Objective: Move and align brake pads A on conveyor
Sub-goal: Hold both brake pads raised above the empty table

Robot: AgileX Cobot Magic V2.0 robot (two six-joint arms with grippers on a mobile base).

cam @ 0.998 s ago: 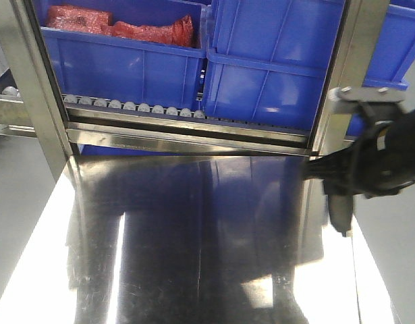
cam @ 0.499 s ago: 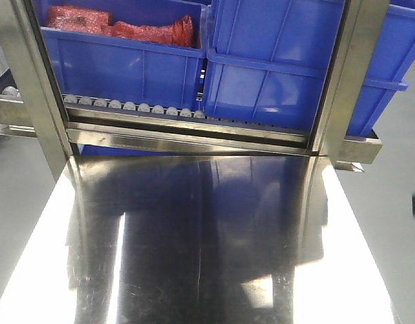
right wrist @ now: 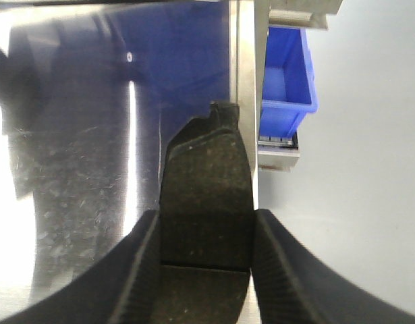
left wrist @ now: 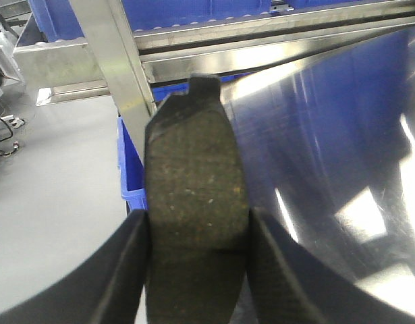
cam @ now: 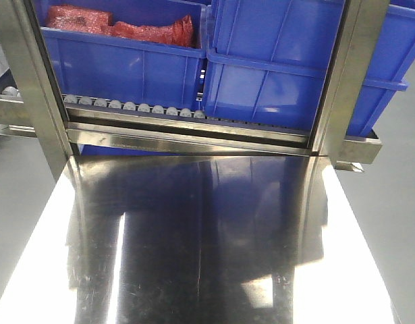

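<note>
My left gripper (left wrist: pixel 197 250) is shut on a grey-brown brake pad (left wrist: pixel 194 196), held over the left edge of the shiny steel tabletop (left wrist: pixel 328 135). My right gripper (right wrist: pixel 206 253) is shut on a second brake pad (right wrist: pixel 206 189) with a thin centre groove, held over the steel tabletop's right edge (right wrist: pixel 244 101). Neither gripper shows in the front view, which holds the steel tabletop (cam: pixel 200 243). The conveyor belt and the other pads are out of view.
Blue bins (cam: pixel 274 74) stand on a roller rack (cam: pixel 133 106) behind the tabletop; one holds red bagged items (cam: pixel 119 27). Steel frame posts (cam: pixel 32 88) flank it. A small blue bin (right wrist: pixel 287 81) sits beside the table, above grey floor (right wrist: pixel 362 169).
The right arm, seen at the front view's right edge a second ago, has moved out to the right and left that view.
</note>
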